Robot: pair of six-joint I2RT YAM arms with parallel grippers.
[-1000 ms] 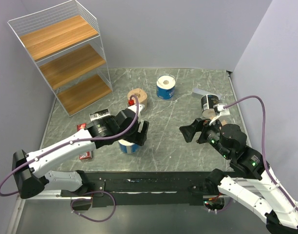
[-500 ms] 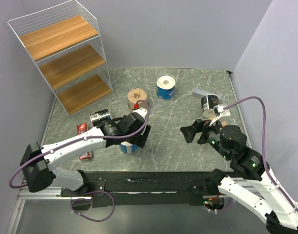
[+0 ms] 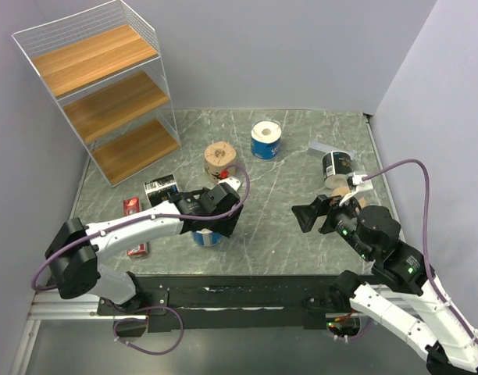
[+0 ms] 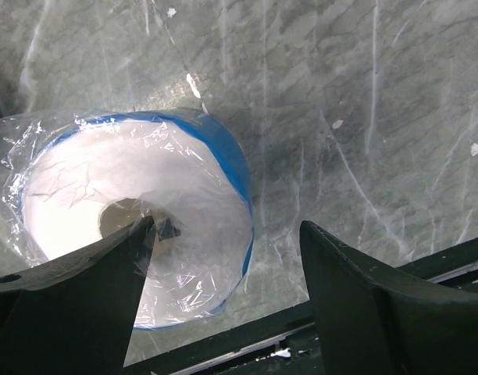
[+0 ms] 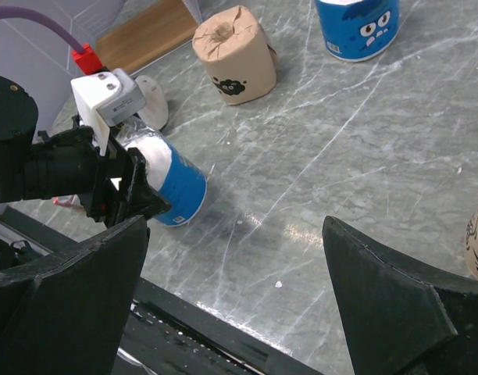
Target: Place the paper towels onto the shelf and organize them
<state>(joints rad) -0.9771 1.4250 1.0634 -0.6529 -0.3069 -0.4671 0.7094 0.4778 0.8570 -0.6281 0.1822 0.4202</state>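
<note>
**Item:** blue-wrapped roll (image 4: 184, 180), 1 of the paper towels.
**Location:** upright on the desk (image 3: 278, 187), close to its near edge and well apart from the shelf (image 3: 98, 55). None of the shelf's 3 boards carries a roll.
**Left tool** (image 4: 223, 226): directly above this roll, jaws wide. 1 finger sits over the roll's top by the hollow core, and the other hangs just outside the wrapped wall. No grip is made, and whether anything touches cannot be told.
**Right tool** (image 5: 235, 226): hovers over the desk's right half, jaws at their widest, holding nothing.
**Other stock on the desk:** tan roll (image 3: 219, 158), second blue roll (image 3: 265, 139), black-wrapped roll (image 3: 335, 164).
**Step in hand (judged):** pick-up of the near blue-wrapped roll, at the closing stage.
**Next move calls for:** pinching the roll's wall between core and outside, firmly enough that the crinkled film does not slip. Then a straight lift and a carry back and to the left, onto a shelf board.
</note>
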